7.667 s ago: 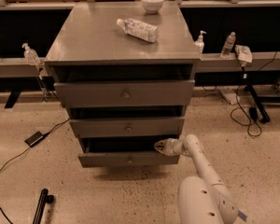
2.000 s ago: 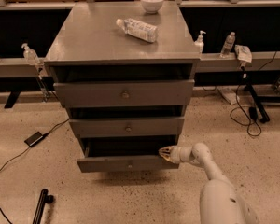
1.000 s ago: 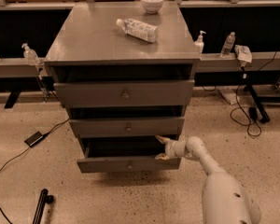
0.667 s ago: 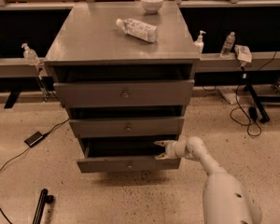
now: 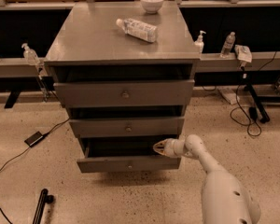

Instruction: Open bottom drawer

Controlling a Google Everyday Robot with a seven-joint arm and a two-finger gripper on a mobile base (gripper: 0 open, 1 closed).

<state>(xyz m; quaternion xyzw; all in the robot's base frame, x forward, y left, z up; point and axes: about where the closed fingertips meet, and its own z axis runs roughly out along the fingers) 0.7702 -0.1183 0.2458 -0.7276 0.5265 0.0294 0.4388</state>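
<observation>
By bottom drawer [image 5: 107, 164] rt top edge sits your gripper [image 5: 159, 147], grip state unclear; stiff metal, prob slides easy, so pull at knob [image 5: 129, 164].

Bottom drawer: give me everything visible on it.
The bottom drawer is the lowest of three, grey and metal-looking, with a small round centre knob. It stands pulled partly out, level, a dark opening above its front. The gripper sits at its top right edge; contact is unclear.
</observation>
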